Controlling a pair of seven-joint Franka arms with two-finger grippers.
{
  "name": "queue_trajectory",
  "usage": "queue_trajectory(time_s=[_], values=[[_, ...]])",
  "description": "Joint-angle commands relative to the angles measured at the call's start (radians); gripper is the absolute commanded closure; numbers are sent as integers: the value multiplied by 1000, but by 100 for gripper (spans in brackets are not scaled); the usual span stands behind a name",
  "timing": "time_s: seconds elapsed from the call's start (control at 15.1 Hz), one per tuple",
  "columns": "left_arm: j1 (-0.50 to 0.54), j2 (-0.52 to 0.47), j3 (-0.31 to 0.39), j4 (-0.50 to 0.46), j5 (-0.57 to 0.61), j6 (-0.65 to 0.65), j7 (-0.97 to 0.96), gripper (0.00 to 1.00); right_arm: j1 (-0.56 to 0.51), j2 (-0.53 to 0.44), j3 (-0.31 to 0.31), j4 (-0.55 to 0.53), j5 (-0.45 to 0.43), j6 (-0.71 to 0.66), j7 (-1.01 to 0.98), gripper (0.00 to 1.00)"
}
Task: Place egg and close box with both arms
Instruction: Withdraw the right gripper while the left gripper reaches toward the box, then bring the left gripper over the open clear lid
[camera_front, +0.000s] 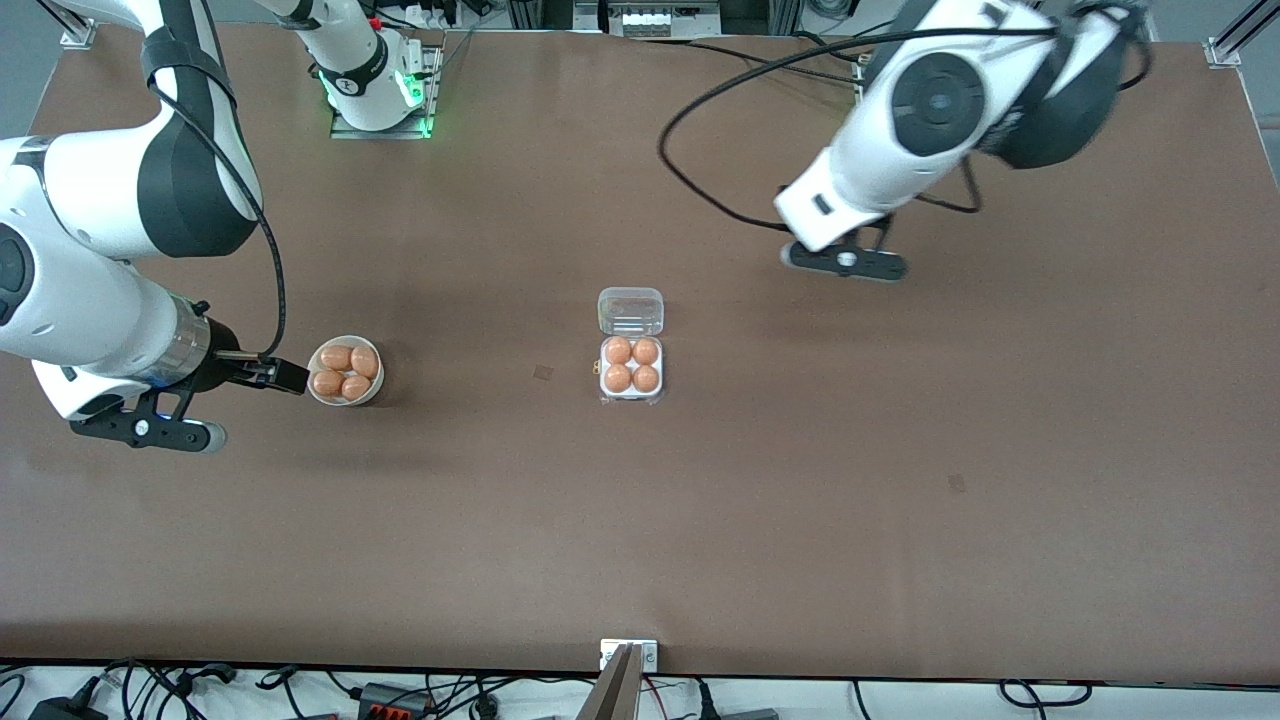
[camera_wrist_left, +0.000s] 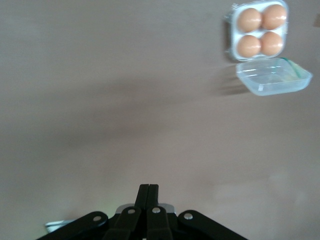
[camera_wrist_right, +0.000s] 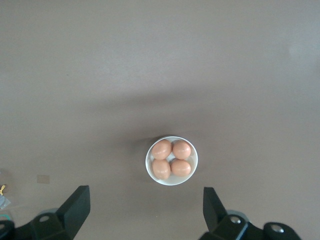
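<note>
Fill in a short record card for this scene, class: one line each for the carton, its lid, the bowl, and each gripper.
egg carton: mid-table, four cups, all four holding eggs
lid: open, hinged back, lying flat on the table
bowl: white, toward the right arm's end, four eggs inside
left gripper: shut, holding nothing, raised over bare table
right gripper: open, empty, in the air beside the bowl

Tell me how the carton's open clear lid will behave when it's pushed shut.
The lid looks thin and clear, so it probably flexes. The box looks small and light, so it may slide unless held. All four cups are full, so the eggs risk pressure.
</note>
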Motion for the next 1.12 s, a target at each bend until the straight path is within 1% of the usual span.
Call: queue_trajectory(time_s=[0.0,0.07,0.13,0.26,0.33,0.4,0.46,0.59,0.66,0.79,0.86,1.06], values=[[-36,128,-56,9,2,80,-35,99,-72,-25,5,-16,-6,-18,-96,0],[-71,148,-55,7,2,117,-68,99,-87,-25,5,-16,-4,-15,-135,0],[-93,173,-55,7,5,149,-123,99,-122,-42,18,-17,-1,-8,-147,0],[-139,222,-55,-5,5,230,-141,99,-187,-79,57,-31,2,-17,-157,0],[-148,245,-55,-13,6,285,-141,99,-229,-85,83,-30,2,-20,-183,0],[-166,260,-55,-26,5,348,-153,99,-256,-87,94,-28,0,-18,-228,0],[-183,277,-53,-40,5,411,-155,99,-256,-94,89,-30,0,-17,-290,0],[-197,306,-55,-88,6,538,-177,99,-264,-109,89,-36,-4,-20,-310,0],[-212,321,-55,-99,5,579,-194,99,-264,-117,89,-51,-6,-20,-310,0],[-254,357,-43,-99,11,643,-216,99,-264,-172,89,-133,-6,-6,-310,0],[-255,375,-41,-99,40,692,-230,99,-262,-207,89,-187,-9,9,-309,0],[-259,412,-41,-83,193,771,-280,99,-262,-332,89,-371,-9,103,-299,0]])
